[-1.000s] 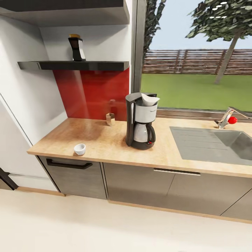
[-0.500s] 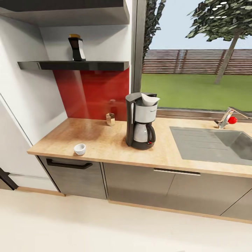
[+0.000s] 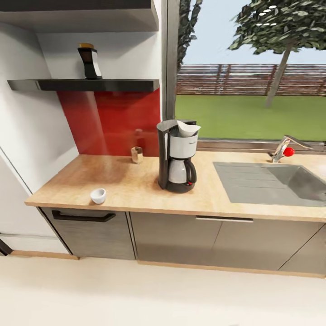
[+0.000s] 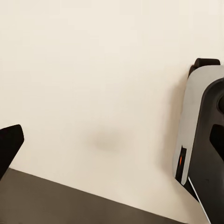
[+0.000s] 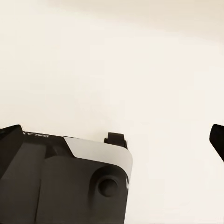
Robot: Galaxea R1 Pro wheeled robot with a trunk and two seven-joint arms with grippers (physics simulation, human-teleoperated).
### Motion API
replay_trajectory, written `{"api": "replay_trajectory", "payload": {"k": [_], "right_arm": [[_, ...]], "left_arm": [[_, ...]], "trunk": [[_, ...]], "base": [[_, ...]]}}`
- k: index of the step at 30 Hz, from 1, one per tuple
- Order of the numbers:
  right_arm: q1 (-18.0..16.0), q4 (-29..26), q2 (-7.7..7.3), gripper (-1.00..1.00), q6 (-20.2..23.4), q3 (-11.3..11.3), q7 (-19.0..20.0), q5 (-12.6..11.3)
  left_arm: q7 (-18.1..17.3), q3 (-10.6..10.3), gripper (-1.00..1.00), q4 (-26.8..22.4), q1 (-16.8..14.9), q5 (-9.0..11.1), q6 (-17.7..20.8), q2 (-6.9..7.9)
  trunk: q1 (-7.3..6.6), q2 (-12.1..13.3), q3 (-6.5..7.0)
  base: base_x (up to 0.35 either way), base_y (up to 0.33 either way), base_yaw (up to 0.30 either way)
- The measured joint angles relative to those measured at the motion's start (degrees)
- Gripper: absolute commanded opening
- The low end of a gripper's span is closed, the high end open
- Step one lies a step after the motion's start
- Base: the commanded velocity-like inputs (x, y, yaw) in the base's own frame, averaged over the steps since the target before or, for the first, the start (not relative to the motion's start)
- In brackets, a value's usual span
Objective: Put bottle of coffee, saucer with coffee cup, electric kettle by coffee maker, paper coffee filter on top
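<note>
bottle of coffee (image 3: 89, 62): i see it standing upright on the shelf (image 3: 86, 84), far left.
coffee cup (image 3: 98, 195): upright near the front edge of the countertop (image 3: 136, 190), mouth up.
coffee maker (image 3: 177, 155): upright on the countertop, its handle turned to the sink (image 3: 271, 181); paper coffee filter (image 3: 187, 128) on top.
claws: i can tell from the wrist views over the floor (image 4: 93, 70) that they are spread.

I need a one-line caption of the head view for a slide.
Coffee maker with paper filter on the wooden countertop, white cup near its front edge, coffee bottle on the shelf.
</note>
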Motion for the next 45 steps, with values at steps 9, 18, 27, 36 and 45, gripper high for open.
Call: {"api": "replay_trajectory", "payload": {"k": [9, 18, 27, 36, 45], "right_arm": [[0.0, 0.0, 0.01, 1.0, 0.0, 0.2, 0.0, 0.1], [0.0, 0.0, -0.08, 1.0, 0.0, 0.4, 0.1, 0.1], [0.0, 0.2, -0.08, 1.0, -0.1, 0.5, 0.2, 0.2], [0.0, 0.1, 0.0, 1.0, 0.0, 0.4, 0.1, 0.2], [0.0, 0.2, -0.3, 1.0, -0.1, 0.5, 0.2, 0.3]], "left_arm": [[0.0, 0.0, 1.0, 0.0, -0.1, 0.0, 0.0, -0.01], [0.1, 0.0, 1.0, -0.9, -0.2, 0.0, 0.0, -0.08], [0.0, -0.1, 1.0, -2.6, -0.4, -0.1, -0.1, -0.03], [-0.1, 0.2, 1.0, -17.7, -0.5, -0.2, -3.8, 0.08], [-0.5, 0.4, 1.0, -38.9, -0.6, 0.1, -5.3, -1.36]], "trunk": [[0.0, 0.0, 0.0], [0.0, 0.0, 0.0], [0.0, 0.0, 0.0], [0.0, 0.0, 0.0], [0.0, 0.0, 0.0]], "base": [[0.0, 0.299, -0.055], [0.0, 0.303, -0.002], [0.0, 0.167, 0.0], [0.0, 0.008, 0.0], [0.0, 0.0, 0.0]]}}
